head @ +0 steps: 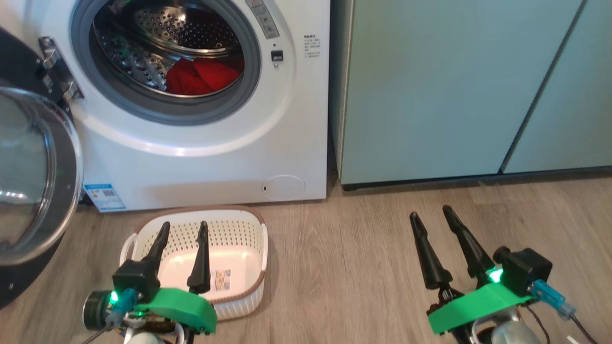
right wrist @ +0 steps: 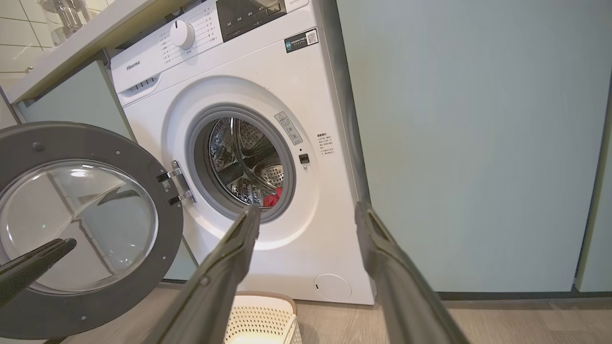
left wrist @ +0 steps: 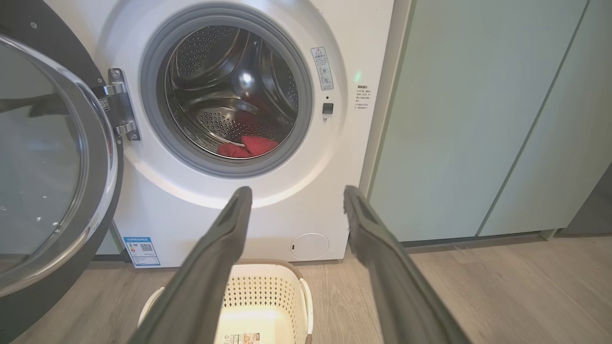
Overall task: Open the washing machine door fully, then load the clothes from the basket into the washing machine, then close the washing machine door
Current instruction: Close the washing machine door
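Observation:
The washing machine stands white ahead, its door swung wide to the left. Red clothes lie at the bottom of the steel drum. On the floor before the machine, the cream basket holds just a paper sticker. My left gripper hangs open over the basket. Open too, my right gripper hovers above bare floor to the right.
Pale teal cabinets fill the wall right of the machine. Wood-look floor stretches between the basket and my right gripper. The open door juts out at the left.

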{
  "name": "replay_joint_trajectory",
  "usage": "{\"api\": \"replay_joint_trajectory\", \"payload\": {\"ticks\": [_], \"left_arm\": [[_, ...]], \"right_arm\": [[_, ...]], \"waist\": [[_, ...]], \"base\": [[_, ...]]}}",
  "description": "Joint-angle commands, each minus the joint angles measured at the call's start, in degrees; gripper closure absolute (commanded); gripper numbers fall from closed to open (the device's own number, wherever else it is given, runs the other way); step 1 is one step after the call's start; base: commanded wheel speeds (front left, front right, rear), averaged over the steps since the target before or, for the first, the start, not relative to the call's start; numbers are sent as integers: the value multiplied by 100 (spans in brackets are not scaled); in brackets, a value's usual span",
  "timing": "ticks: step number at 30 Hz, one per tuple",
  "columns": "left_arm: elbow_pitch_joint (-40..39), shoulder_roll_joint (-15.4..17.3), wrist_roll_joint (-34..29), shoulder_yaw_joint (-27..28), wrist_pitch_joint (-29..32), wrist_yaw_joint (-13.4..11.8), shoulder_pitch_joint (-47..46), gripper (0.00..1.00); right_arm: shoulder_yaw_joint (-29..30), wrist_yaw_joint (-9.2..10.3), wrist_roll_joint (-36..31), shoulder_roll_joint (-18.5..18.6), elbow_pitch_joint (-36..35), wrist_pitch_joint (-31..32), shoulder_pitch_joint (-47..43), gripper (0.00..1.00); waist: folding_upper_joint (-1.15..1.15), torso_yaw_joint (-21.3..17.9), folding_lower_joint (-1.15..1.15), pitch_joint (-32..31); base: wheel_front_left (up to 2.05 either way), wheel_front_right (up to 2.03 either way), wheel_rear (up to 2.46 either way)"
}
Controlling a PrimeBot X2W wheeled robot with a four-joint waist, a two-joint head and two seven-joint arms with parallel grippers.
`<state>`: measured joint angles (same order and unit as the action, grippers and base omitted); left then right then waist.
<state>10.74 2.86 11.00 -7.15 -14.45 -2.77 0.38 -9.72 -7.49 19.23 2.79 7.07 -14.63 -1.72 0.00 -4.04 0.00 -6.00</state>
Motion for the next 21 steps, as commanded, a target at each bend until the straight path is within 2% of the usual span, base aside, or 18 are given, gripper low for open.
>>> {"api": "replay_joint_trajectory", "payload": {"ticks": [1,9,21], "left_arm": [[-172,2,-24,199,-55,-38,-164,0],[-118,2,-57,194,-55,-25,-155,0],[-100,2,-53,167,-55,-40,-125,0]], "right_arm": [[-145,0,32,9,-163,-37,159,0],[-164,0,37,9,-129,-37,177,0],[-190,0,34,9,-95,-37,166,0]], "waist": [[0,1,0,0],[0,2,0,-17],[0,-20,0,-66]], "base": [[-158,158,0],[-96,96,0],[0,0,0]]}}
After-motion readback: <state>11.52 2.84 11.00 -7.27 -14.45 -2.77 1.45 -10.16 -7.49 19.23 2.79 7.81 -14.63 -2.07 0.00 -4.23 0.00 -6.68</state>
